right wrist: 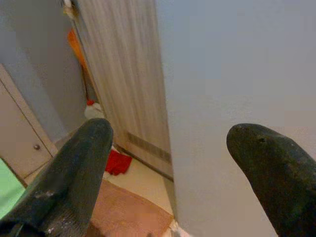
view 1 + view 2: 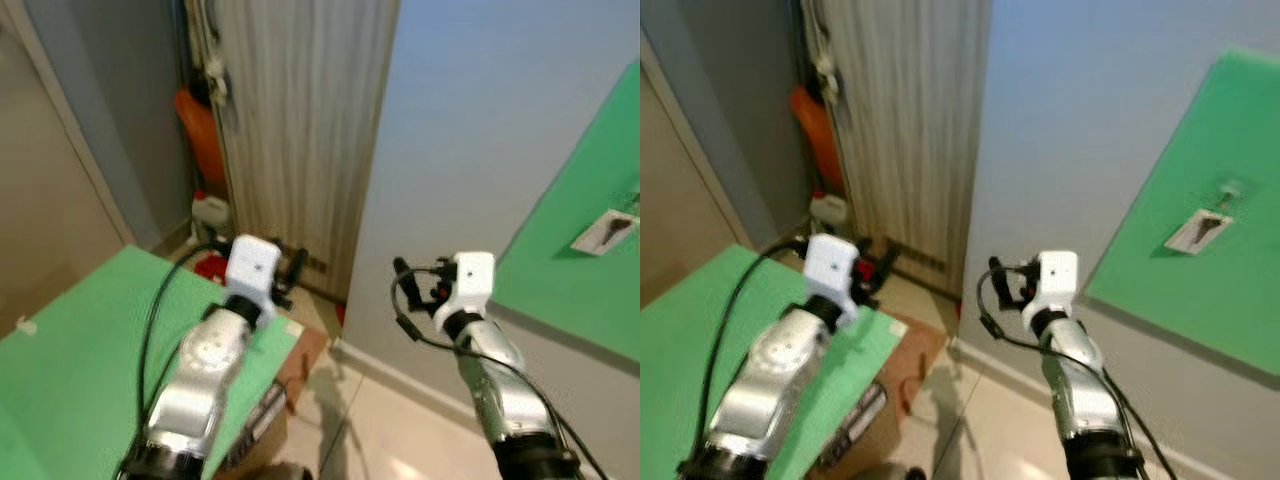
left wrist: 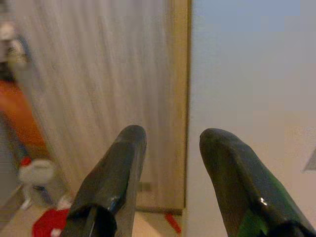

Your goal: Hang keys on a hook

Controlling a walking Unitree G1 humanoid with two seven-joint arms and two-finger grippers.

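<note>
Now, at nine o'clock, the left gripper (image 3: pixel 168 148) hovers over a green table (image 2: pixel 70 340), fingers narrowly parted, empty. Centre, the right gripper (image 1: pixel 168 158) gapes wide, empty. At three o'clock, keys (image 2: pixel 605 232) lie against a green board (image 2: pixel 570 270).

1. Open air lay ahead of the left hand (image 3: pixel 168 143) and the right hand (image 1: pixel 168 148), both with fingers spread.
2. A pale wall (image 2: pixel 470 130) blocked the way forward.
3. A green panel (image 2: pixel 1200 230) covered the wall to the right.
4. A green worktop (image 2: pixel 80 350) lay under the left arm.
</note>
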